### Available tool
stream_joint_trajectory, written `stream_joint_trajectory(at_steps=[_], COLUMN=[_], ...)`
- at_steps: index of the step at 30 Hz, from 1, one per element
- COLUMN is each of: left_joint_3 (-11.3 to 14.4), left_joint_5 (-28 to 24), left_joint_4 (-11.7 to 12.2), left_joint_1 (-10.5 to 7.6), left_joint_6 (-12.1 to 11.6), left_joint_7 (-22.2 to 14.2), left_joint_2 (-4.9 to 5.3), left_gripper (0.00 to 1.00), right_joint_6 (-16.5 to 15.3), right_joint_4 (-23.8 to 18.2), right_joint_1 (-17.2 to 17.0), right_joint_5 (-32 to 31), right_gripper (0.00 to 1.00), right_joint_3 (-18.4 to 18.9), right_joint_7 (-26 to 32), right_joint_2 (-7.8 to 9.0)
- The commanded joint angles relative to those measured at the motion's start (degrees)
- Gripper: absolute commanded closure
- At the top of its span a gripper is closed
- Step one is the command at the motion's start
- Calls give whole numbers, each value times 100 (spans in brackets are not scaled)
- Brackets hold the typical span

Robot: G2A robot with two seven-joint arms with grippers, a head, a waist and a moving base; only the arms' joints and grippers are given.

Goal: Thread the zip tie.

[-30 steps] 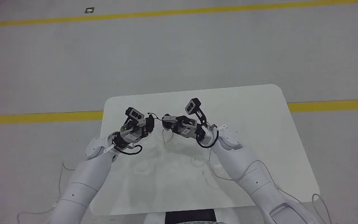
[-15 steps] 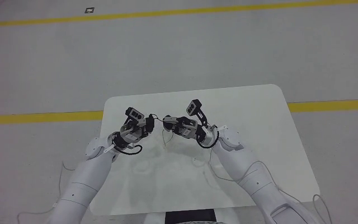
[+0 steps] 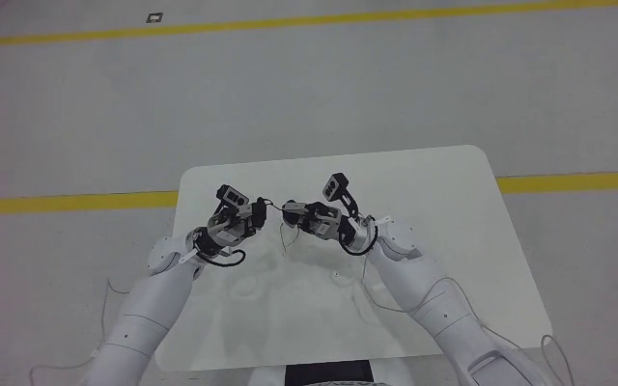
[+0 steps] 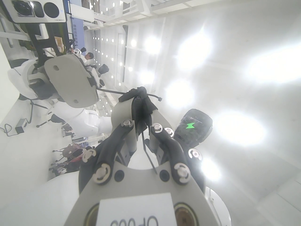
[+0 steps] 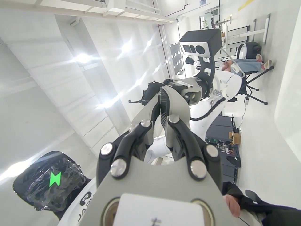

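A thin black zip tie (image 3: 274,205) spans the small gap between both grippers, held above the white table (image 3: 444,193). My left gripper (image 4: 140,96) is shut on the zip tie (image 4: 154,97). The tie's small head pokes out past the fingertips, and a tail (image 4: 148,152) runs back between the fingers. My right gripper (image 5: 161,91) is shut on the strap, and a short end of the zip tie (image 5: 134,101) sticks out beside its tips. In the top view the left gripper (image 3: 259,214) and right gripper (image 3: 291,210) nearly touch tip to tip. A loose piece of strap hangs below them.
The table's far edge (image 3: 338,156) lies just beyond the grippers, with grey floor and a yellow line (image 3: 87,202) past it. Bare table surface spreads to the right (image 3: 463,251) and toward the near side.
The right wrist has shifted very slightly toward the near side. The left arm looks unchanged, but the zip tie has shifted slightly too.
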Motion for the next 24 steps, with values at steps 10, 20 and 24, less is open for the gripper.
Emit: stream_joint_trajectory(at_steps=[10, 20, 24], left_joint_3=[0, 0, 0], left_joint_5=[0, 0, 0], left_joint_4=[0, 0, 0], left_joint_1=[0, 0, 0], left_joint_6=[0, 0, 0], left_joint_7=[0, 0, 0], left_joint_2=[0, 0, 0], left_gripper=[100, 100, 100], right_joint_6=[103, 166, 176], right_joint_4=[81, 157, 193], right_joint_1=[26, 63, 75], right_joint_5=[-41, -40, -34], right_gripper=[100, 100, 100], right_joint_3=[-44, -92, -116], right_joint_7=[-38, -62, -63], right_joint_2=[20, 28, 29])
